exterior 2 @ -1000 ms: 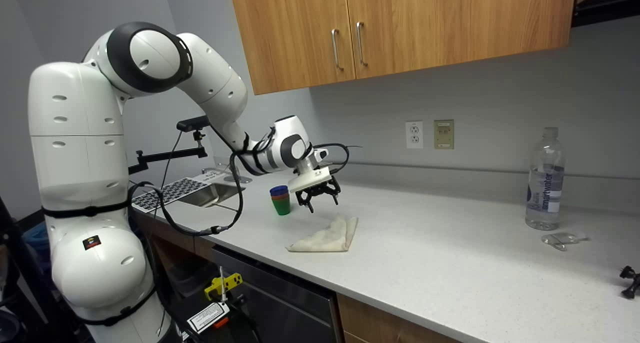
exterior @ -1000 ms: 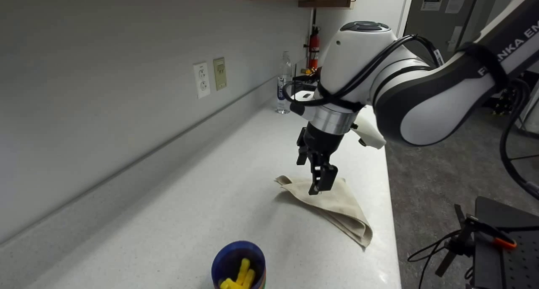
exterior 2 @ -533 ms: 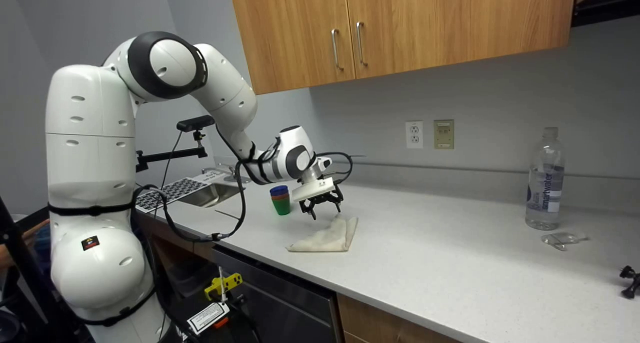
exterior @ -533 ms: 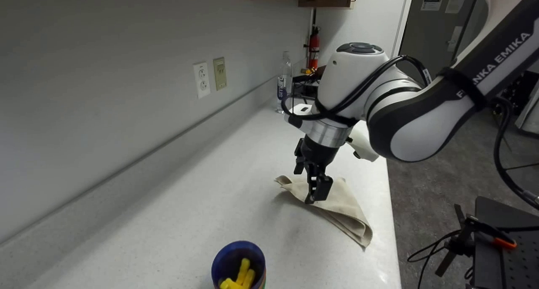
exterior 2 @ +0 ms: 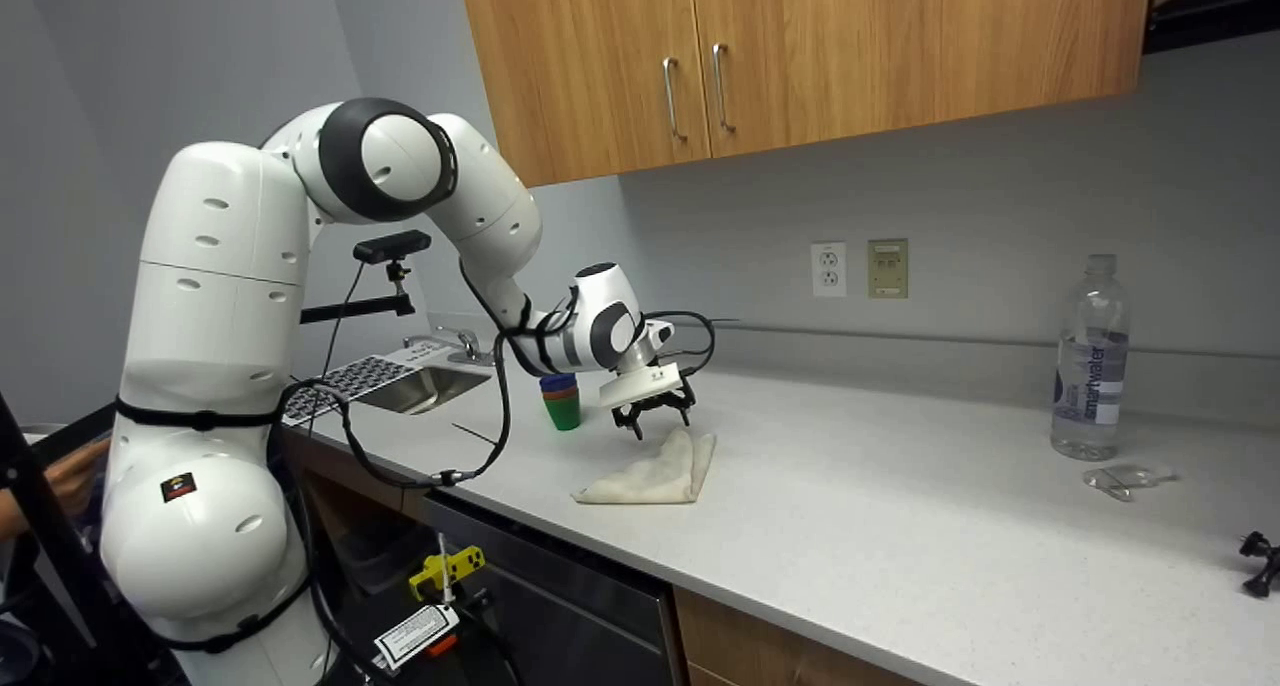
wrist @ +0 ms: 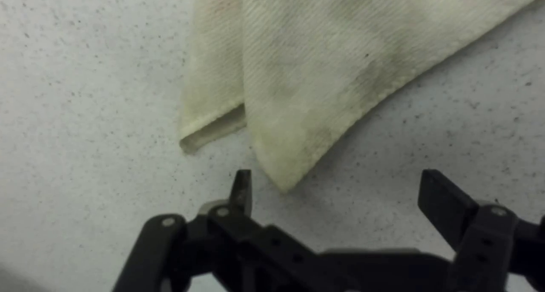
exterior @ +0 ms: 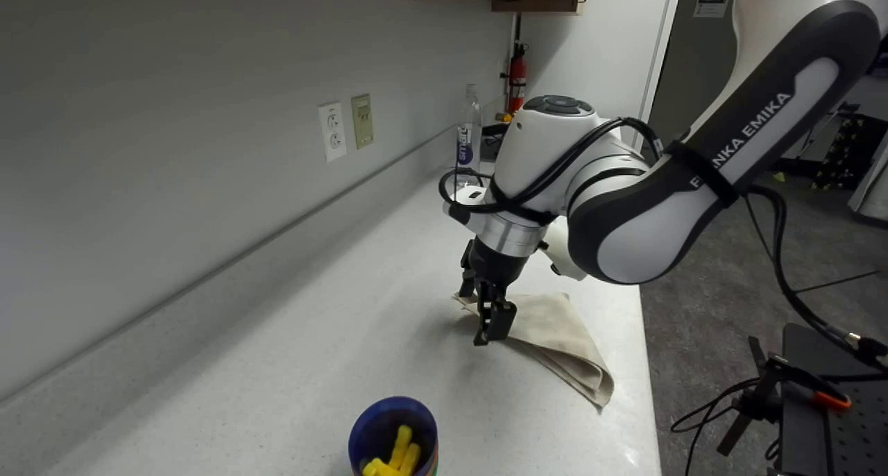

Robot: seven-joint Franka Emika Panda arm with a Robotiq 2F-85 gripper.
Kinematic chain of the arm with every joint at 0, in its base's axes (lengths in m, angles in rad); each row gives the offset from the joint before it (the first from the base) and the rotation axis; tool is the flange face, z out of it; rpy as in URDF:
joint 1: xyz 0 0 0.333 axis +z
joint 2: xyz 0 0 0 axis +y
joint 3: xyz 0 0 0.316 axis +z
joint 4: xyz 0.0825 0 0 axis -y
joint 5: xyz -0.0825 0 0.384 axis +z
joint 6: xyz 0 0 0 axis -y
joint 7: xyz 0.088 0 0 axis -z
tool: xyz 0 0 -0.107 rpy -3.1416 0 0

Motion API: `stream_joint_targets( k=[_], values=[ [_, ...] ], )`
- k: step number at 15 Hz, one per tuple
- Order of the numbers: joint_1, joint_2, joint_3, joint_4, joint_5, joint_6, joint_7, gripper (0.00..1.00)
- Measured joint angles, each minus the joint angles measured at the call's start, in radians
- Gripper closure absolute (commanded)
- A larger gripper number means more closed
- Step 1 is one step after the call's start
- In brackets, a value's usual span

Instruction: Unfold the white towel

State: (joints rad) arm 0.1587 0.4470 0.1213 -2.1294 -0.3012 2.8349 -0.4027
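The towel, off-white to beige, lies folded on the counter in both exterior views (exterior: 555, 323) (exterior 2: 650, 478). In the wrist view the towel (wrist: 332, 49) shows a pointed corner reaching down near the left finger, with a second folded layer to its left. My gripper (wrist: 336, 190) is open and empty, its fingers wide apart. The corner's tip lies between the finger lines, nearer the left finger. In both exterior views the gripper (exterior: 475, 316) (exterior 2: 662, 428) hangs low over the towel's wall-side corner. Whether the fingertips touch the counter cannot be told.
Stacked cups (exterior: 361, 431) (exterior 2: 562, 408) stand near the towel, with yellow pieces (exterior: 401, 448) inside. A water bottle (exterior: 467, 139) (exterior 2: 1088, 366) stands further along the counter, beside a small clear object (exterior 2: 1130, 479). The wall bounds the counter's back. Cabinets (exterior 2: 850, 56) hang above.
My gripper has moved down and across toward the wall side, from above the towel's middle to its wall-side corner. It stays open. The towel has not moved.
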Motion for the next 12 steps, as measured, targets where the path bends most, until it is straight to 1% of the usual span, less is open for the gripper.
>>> stream_joint_targets(
  k=[5,7,8,12],
  values=[
    [-0.034,0.039,0.025,0.048,0.008,0.0,-0.006,0.01],
    [-0.053,0.042,0.043,0.048,0.022,0.0,-0.006,0.05],
    [-0.062,0.042,0.051,0.046,0.03,0.0,-0.006,0.09],
    [-0.077,0.042,0.062,0.04,0.039,0.0,-0.006,0.13]
  ],
)
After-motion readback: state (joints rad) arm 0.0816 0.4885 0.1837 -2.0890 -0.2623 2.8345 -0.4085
